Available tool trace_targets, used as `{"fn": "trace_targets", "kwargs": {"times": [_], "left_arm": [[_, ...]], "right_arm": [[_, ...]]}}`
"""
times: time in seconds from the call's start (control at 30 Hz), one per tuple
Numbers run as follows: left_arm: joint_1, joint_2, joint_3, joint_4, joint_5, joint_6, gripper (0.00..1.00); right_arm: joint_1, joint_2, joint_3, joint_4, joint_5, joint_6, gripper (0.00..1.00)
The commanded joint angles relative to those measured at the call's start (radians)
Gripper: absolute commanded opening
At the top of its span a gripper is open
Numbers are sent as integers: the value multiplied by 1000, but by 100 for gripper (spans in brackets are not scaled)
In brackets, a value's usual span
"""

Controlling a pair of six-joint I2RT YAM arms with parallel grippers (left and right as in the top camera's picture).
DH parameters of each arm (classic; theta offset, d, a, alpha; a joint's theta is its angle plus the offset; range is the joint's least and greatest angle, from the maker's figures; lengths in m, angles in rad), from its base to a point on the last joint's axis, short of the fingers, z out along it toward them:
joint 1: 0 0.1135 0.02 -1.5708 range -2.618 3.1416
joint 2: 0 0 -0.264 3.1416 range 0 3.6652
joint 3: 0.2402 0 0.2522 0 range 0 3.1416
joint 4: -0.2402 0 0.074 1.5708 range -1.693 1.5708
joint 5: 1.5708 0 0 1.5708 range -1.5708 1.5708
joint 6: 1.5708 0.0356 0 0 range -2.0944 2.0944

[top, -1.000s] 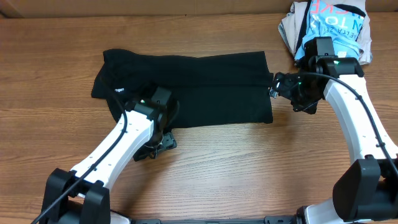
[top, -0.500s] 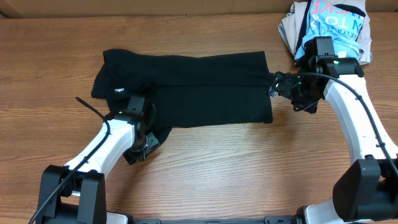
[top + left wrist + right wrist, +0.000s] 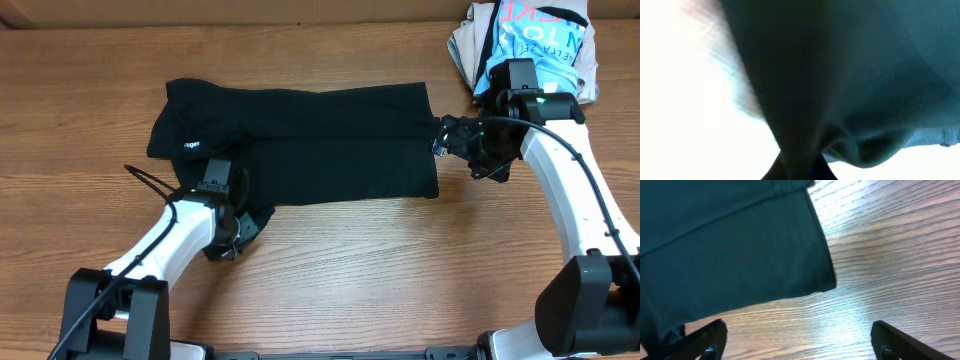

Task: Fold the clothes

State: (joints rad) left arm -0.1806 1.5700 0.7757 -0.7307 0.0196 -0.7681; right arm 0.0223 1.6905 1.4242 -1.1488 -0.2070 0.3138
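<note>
Black cloth, and plenty of it: the clothes (image 3: 320,150) lie flat on the wooden worktop (image 3: 380,280), long axis running left to right. At the near-left corner the left jaws look pinched shut on a gather of fabric, which funnels down between them in the wrist view. Across at the right edge, the right jaws stand wide apart, holding nothing, the hem just ahead of them. Each arm has its own end, so a lengthwise fold looks the call. Printed garments (image 3: 530,40) sit far right, apart.
</note>
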Motion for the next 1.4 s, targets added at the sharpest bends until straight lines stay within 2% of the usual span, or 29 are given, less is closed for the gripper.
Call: {"fn": "trace_targets", "kwargs": {"times": [0.0, 0.17, 0.33, 0.6, 0.77, 1.07, 1.13, 1.17, 1.23, 1.27, 1.37], "left_arm": [[51, 11, 53, -158, 0, 95, 4], [101, 11, 195, -351, -12, 274, 4], [126, 11, 299, -466, -156, 293, 4], [126, 12, 310, -458, -192, 297, 4], [126, 12, 310, -454, -210, 297, 7], [126, 12, 310, -443, -214, 298, 10], [127, 12, 310, -442, -214, 298, 11], [127, 12, 310, -442, -215, 298, 11], [127, 12, 310, -446, -234, 298, 6], [127, 12, 310, -453, -243, 298, 4], [127, 12, 316, -490, -248, 300, 4]], "right_arm": [[18, -25, -5, -16, -30, -6, 91], [64, -6, -21, -29, -30, 19, 86], [95, 33, -110, 24, -26, 64, 82], [93, 36, -321, 258, 25, 151, 73], [97, 38, -437, 411, 23, 187, 64], [97, 39, -546, 573, 62, 220, 56], [97, 40, -555, 584, 81, 236, 48], [97, 40, -555, 583, 87, 238, 39], [96, 40, -555, 572, 85, 238, 14], [94, 40, -553, 560, 86, 238, 6], [75, 21, -537, 482, 61, 237, 4]]}}
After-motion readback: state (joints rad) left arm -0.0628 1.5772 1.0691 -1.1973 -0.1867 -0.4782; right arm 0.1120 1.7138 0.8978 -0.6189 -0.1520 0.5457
